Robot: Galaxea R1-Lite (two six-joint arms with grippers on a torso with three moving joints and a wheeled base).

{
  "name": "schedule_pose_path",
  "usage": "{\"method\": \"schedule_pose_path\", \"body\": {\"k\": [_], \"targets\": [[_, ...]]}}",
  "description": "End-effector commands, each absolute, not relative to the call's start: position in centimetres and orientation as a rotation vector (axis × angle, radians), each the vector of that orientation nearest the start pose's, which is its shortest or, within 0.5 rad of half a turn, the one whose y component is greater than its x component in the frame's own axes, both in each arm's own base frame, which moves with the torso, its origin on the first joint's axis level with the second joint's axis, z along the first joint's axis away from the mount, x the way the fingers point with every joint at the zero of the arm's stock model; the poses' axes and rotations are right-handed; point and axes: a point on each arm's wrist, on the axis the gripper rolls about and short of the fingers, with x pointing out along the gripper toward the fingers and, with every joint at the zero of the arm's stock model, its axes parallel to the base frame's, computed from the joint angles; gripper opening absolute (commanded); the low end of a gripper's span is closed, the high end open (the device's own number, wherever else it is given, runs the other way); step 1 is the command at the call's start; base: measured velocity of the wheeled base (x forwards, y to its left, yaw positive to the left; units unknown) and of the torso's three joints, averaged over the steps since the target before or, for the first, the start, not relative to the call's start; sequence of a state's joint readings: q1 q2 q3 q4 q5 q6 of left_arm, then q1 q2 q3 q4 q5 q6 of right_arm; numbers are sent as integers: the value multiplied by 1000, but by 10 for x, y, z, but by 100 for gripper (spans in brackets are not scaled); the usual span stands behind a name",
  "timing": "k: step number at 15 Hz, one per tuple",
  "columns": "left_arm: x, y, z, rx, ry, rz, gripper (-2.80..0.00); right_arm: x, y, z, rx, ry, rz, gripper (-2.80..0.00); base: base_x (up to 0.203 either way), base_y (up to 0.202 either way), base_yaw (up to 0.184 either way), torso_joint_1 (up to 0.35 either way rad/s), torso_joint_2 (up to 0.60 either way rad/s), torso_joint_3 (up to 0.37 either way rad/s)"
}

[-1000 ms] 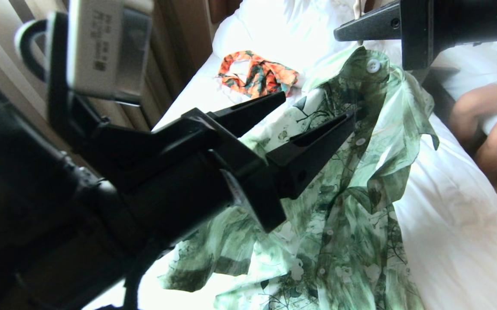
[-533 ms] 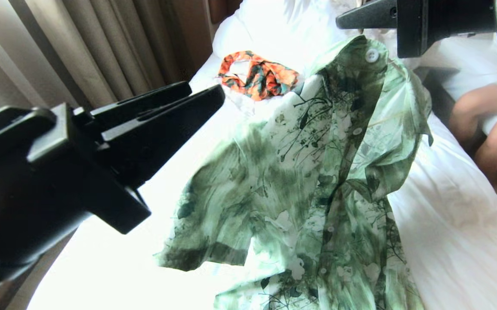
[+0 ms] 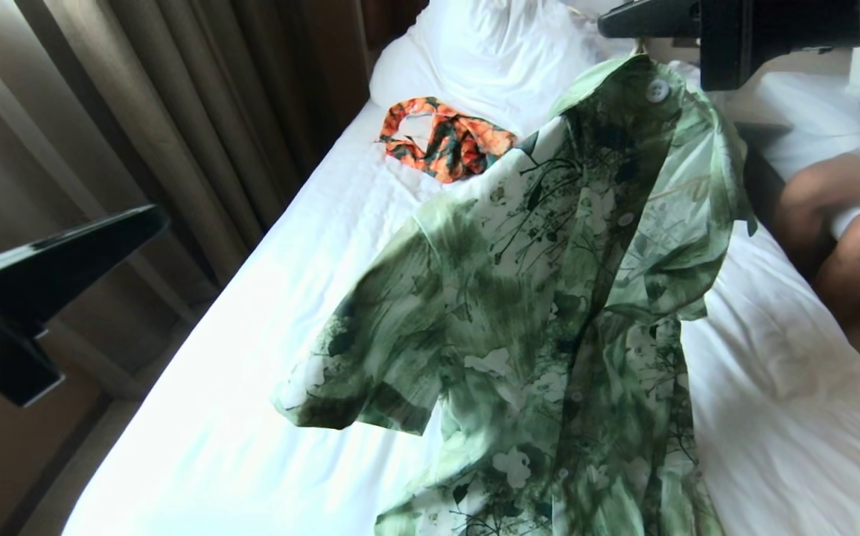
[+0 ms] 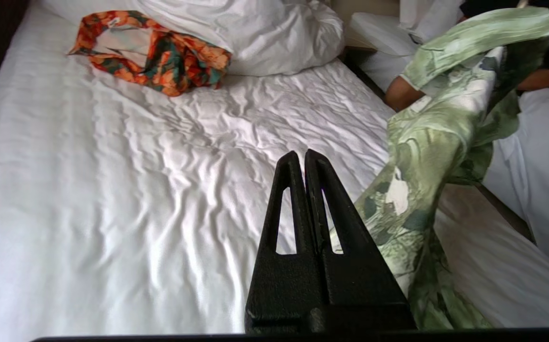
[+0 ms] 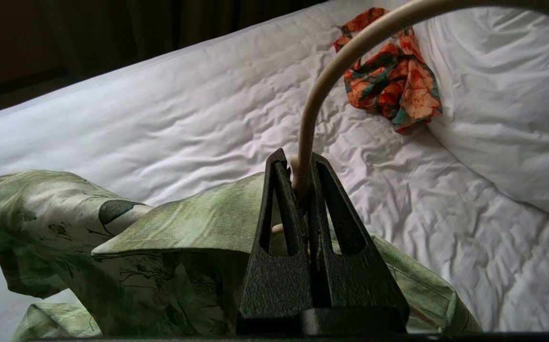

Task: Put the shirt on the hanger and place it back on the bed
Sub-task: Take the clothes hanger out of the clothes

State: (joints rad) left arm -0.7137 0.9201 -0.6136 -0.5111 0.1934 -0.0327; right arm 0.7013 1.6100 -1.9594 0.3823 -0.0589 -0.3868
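Up high, the right gripper (image 5: 303, 164) clamps the hanger (image 5: 350, 47), the shirt (image 3: 549, 298) draped beneath it over the bed (image 3: 236, 417). Beyond lies an orange garment (image 3: 444, 141) against a pillow (image 3: 489, 52). Left gripper (image 4: 305, 159), pressed together, holds nothing beside the shirt.

Both the left gripper (image 4: 305, 159) and right gripper (image 5: 295, 159) are matte black textured plastic, their tapered jaws pierced by long triangular cut-outs above a broad base.

Left gripper (image 4: 305, 156) held out at the left edge of the head view, fingers pressed together and empty, right gripper (image 5: 298, 159) raised at upper right, clamped on the hanger (image 5: 331, 76) neck.
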Motion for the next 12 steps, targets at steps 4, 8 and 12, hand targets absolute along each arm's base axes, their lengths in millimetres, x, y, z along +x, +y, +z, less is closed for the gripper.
{"method": "schedule_pose_path", "body": {"k": [4, 8, 12], "targets": [[66, -45, 269, -144, -202, -453, -280, 189, 157, 431, -383, -108, 636, -280, 0, 0, 0, 116, -466, -350], [63, -42, 263, -140, -192, -447, -280, 185, 154, 434, -390, -127, 625, -280, 0, 0, 0, 153, -514, -369], [62, -41, 262, -140, -195, -451, -280, 183, 148, 441, -384, -177, 600, -280, 0, 0, 0, 188, -549, -367]]}}
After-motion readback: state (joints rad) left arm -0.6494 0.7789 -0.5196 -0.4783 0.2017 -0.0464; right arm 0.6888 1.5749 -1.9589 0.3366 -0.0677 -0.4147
